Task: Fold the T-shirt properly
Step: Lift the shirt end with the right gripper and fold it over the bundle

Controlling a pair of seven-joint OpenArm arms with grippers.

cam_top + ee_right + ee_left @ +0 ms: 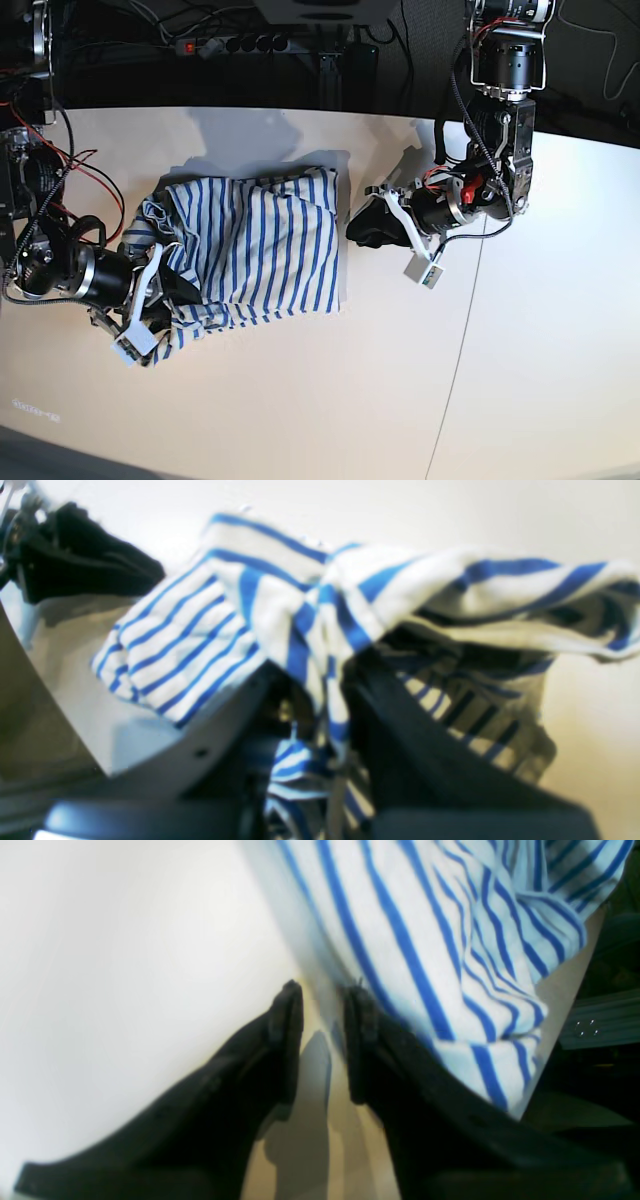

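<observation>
While the R gripper (325, 700) is pinching a bunched fold of the striped shirt (285, 240) between its fingers, the L gripper (365, 222) is hovering just beside the shirt's edge — fingers parted by a narrow gap, nothing betw. them. The shirt is lying on the pale table (545, 350), mostly on the robot's R side & in the mid. — flatter nr. the L gripper, crumpled w/ folds under the R one. Its blue stripes are showing all over.
</observation>
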